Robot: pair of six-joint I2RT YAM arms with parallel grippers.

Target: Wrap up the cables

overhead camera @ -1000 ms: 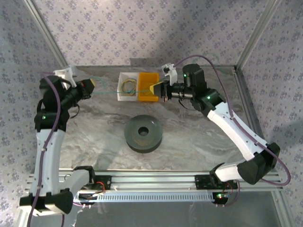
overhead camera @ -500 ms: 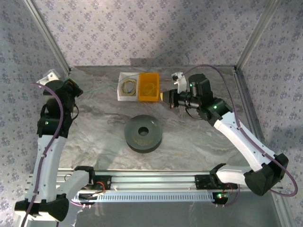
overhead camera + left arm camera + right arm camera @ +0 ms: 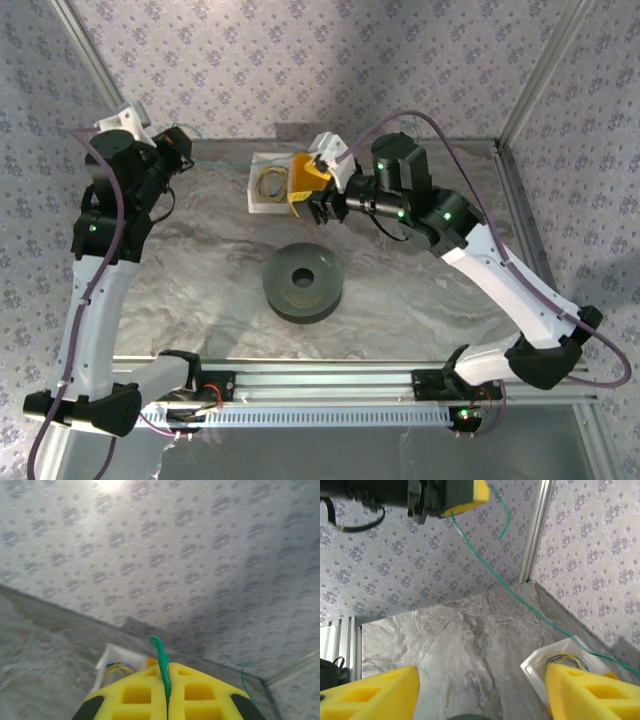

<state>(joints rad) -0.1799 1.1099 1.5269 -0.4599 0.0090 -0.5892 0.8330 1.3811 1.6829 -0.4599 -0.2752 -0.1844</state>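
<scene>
the marble table [image 3: 200,270] is carrying everything, with the two arms reaching toward its far edge from either side. the dark grey spool [image 3: 303,283] is lying flat near the middle, apart from both arms and with nothing wound on it. at 12 o'clock from the spool, a white tray [image 3: 262,207] and an orange tray [image 3: 300,172] are sitting side by side, touching. the left gripper [image 3: 183,152] is hanging out toward 10 o'clock from the spool, lifted off the table, and its yellow pads are pressing together on the teal-green cable [image 3: 161,657], whose short free end is curling up past the pads in the left wrist view. from that pinch the cable is running as a thin, nearly straight line toward the trays at 3 o'clock from the left gripper, so it is looking stretched out rather than looped. the right gripper [image 3: 318,200] is hovering over the near edge of the orange tray with its jaws standing wide apart and nothing between them. the yellowish cable [image 3: 270,180] is lying coiled in a small loop inside the white tray. judging from this, the task is looking roughly half done: one cable is sitting wound and put away, while the teal-green one is waiting to be gathered into loops and set down, probably in the orange tray.
</scene>
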